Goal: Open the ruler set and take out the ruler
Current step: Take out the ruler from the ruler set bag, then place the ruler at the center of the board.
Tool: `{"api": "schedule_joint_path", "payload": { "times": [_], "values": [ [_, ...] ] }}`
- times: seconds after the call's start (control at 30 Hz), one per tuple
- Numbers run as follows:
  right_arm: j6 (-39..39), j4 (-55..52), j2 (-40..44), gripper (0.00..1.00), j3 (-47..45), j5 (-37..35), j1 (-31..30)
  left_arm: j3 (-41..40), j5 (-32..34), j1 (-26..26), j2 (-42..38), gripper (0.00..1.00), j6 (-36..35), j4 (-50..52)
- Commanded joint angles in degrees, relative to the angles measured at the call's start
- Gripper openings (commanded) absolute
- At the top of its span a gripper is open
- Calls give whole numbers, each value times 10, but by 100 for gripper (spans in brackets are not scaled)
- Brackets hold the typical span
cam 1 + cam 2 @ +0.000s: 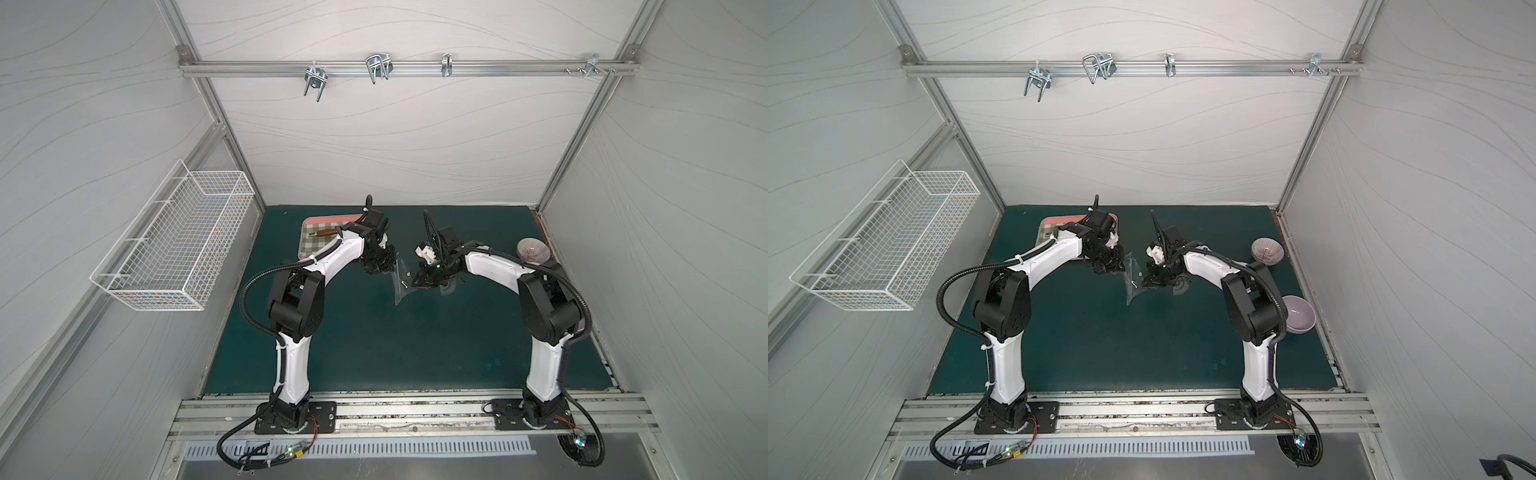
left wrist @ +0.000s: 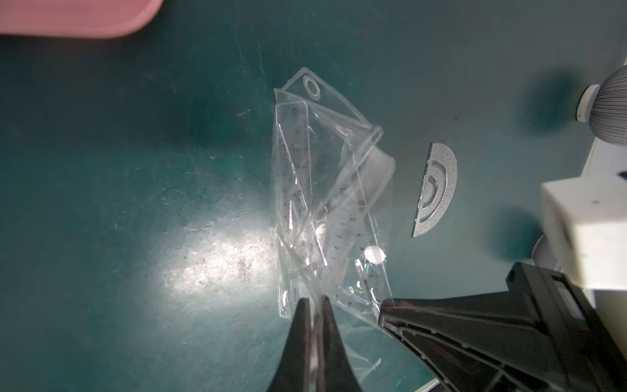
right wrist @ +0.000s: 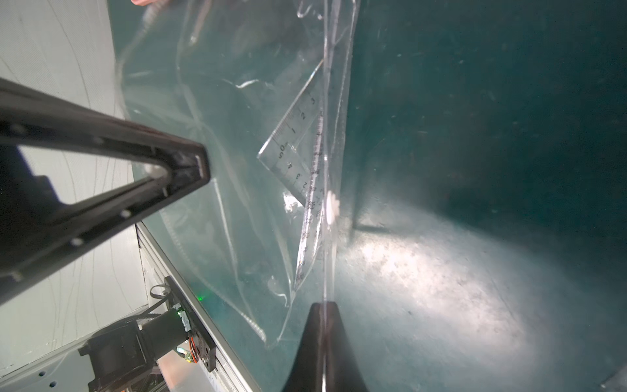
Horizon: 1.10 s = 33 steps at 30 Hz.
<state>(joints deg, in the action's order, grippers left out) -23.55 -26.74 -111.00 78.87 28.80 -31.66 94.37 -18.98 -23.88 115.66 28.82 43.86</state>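
Mat [image 1: 374, 340], scuffed dark green, beneath ruler set [image 1: 401, 277]; pale wavy-lined walls [image 1: 374, 145]

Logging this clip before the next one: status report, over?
Left gripper and right gripper both shut on pouch. Rulers inside it; protractor out on mat. Nothing in the way.

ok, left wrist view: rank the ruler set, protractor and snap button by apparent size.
1. ruler set: largest, though it is held up nearer the camera, which inflates it.
2. protractor: lying on the mat.
3. white snap button: clearly smallest.
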Motion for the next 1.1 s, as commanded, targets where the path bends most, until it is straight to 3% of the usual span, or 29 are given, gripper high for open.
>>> {"api": "schedule_joint_path", "payload": {
  "times": [0.0,0.37,0.6,1.07],
  "values": [
    [12,-27,31,0,1,2,7,7,5,4,18,0,5,-13],
    [22,-58,110,0,-8,33,34,37,6,4,42,0,5,-7],
    [30,-50,147,0,-42,52,83,40,16,16,10,0,-8,16],
    [18,65,46,0,-86,117,99,71,51,25,-37,0,-56,102]
  ]
}}
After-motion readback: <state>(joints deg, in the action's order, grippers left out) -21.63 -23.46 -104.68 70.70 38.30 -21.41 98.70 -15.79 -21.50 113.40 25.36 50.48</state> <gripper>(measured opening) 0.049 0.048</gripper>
